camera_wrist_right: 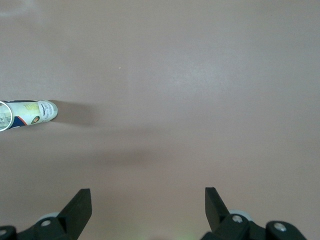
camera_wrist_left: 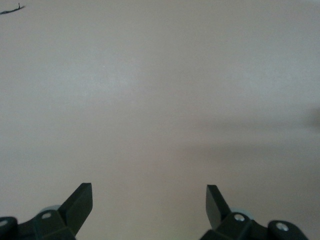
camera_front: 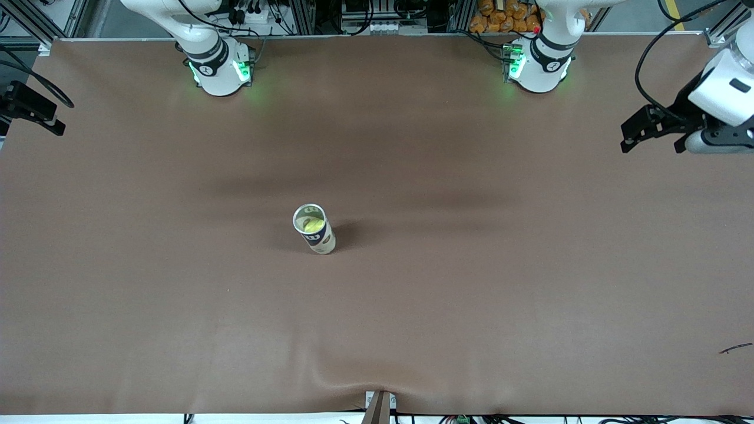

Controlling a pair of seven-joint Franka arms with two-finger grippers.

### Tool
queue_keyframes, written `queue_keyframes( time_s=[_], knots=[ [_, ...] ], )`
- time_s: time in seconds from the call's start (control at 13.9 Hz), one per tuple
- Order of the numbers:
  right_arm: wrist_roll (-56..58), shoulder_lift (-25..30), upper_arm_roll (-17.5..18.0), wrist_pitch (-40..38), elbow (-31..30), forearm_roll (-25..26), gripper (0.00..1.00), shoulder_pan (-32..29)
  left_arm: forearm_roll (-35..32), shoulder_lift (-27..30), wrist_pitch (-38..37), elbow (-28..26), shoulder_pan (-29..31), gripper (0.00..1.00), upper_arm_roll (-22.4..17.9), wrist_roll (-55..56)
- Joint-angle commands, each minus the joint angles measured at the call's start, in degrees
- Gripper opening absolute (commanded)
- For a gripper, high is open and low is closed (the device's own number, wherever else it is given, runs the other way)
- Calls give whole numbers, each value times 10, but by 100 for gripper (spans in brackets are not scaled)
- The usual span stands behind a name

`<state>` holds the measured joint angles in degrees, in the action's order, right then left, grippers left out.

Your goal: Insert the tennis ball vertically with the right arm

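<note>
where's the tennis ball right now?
The tennis ball sits inside the upright ball can near the middle of the table, in the front view; neither gripper is near it.

White arms [camera_front: 206, 53] with black bands, green-lit bases, black cables.

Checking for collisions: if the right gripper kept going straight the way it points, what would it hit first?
Likely only the bare table; the open right gripper faces it, the can off to one side.
</note>
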<state>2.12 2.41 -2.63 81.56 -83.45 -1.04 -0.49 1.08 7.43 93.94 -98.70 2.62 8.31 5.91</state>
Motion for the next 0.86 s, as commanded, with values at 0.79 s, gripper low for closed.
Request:
queue_keyframes(
  time_s=[0.79],
  knots=[
    [10,-4,-3,-8,11,-5,100,1,-20,40,-63,6,-61,100,-80,20]
  ],
)
